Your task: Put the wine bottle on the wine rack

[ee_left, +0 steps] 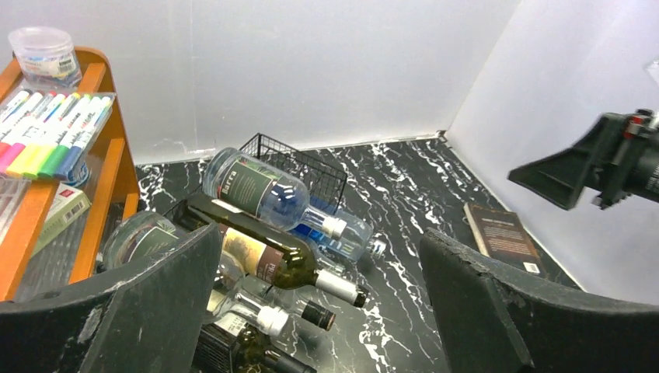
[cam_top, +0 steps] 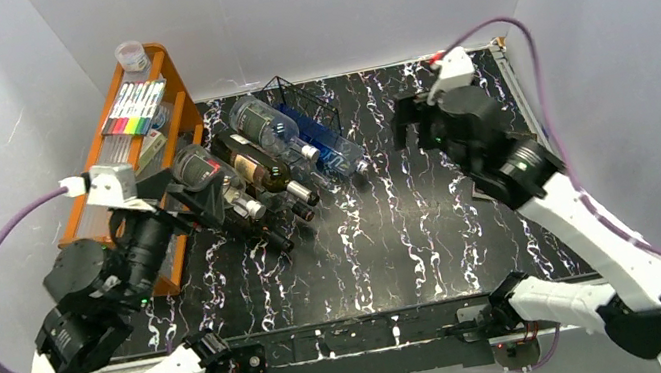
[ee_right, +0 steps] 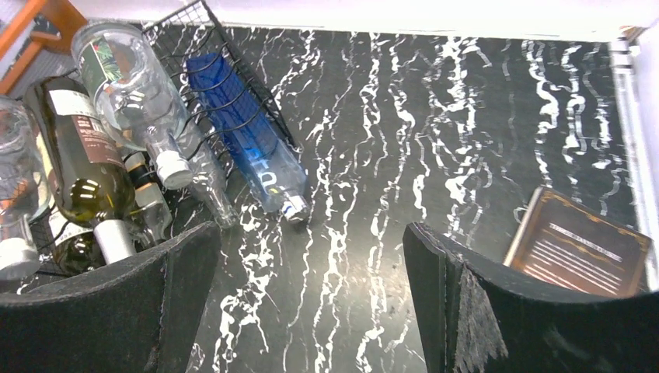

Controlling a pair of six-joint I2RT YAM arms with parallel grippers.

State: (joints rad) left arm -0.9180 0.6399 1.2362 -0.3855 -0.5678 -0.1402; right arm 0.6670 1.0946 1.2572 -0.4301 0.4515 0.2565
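Observation:
The wine rack (cam_top: pixel 295 91) is a low black wire rack at the back of the table, and several bottles lie across it. A dark green wine bottle (cam_top: pixel 258 170) with a cream and brown label lies on the stack, neck toward the table's middle. It also shows in the left wrist view (ee_left: pixel 264 256) and the right wrist view (ee_right: pixel 85 167). A clear bottle (ee_left: pixel 256 190) rests on top and a blue bottle (ee_right: pixel 249 144) lies in the cradle wires (ee_right: pixel 233 101). My left gripper (cam_top: pixel 192 198) is open and empty just left of the stack. My right gripper (cam_top: pixel 410 128) is open and empty, to the right of the rack.
An orange wooden shelf unit (cam_top: pixel 172 81) stands at the back left with coloured markers (cam_top: pixel 136 105) and a plastic tub (cam_top: pixel 130 56) on top. A dark book (ee_right: pixel 579 245) lies flat near the right wall. White walls enclose the black marbled table (cam_top: pixel 386 238).

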